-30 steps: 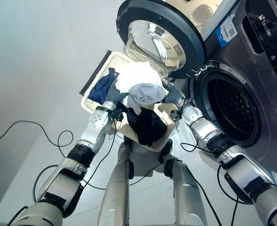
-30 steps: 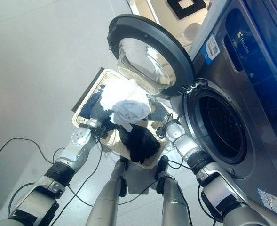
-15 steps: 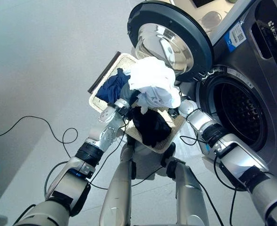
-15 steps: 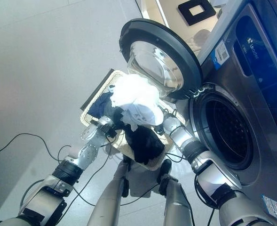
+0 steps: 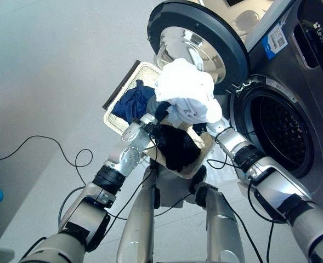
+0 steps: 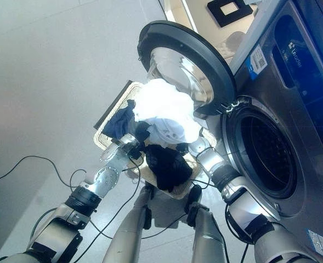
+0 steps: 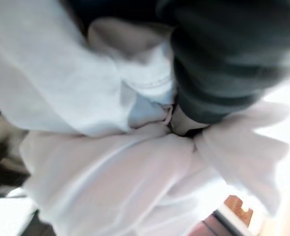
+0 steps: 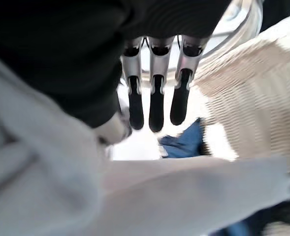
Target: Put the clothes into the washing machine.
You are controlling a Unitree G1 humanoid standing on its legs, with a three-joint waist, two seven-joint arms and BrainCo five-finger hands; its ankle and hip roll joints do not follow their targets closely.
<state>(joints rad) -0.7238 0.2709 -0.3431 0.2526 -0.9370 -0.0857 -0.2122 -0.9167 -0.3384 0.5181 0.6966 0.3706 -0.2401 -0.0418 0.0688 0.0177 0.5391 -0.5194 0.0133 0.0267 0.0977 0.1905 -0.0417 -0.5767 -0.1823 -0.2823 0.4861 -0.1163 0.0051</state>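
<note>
While the grey front-loading washing machine (image 5: 309, 98) stood on the robot's right, its dark perforated drum (image 5: 279, 129) held no laundry that I could see. Round dark-rimmed glass door (image 5: 197, 41) was swung fully open, sitting above the basket. Pale woven rectangular laundry basket (image 5: 120, 118) sat on the floor in front of the machine, left of the drum opening. It held a navy blue garment (image 5: 132, 103) at the far left end and a black garment (image 5: 175, 147) nearer the robot, draped toward the rim. White bundle of clothes (image 5: 186, 96) was lifted above the basket, between the two hands, level with the lower edge of the door, outside the drum. Left hand (image 5: 147, 121) was at the bundle's left underside; its wrist view showed white cloth bunched against the ribbed cover, finger state: cannot tell. Right hand (image 8: 154, 101) sat under the bundle's right side, fingers straight and side by side, cloth against the palm side.
</note>
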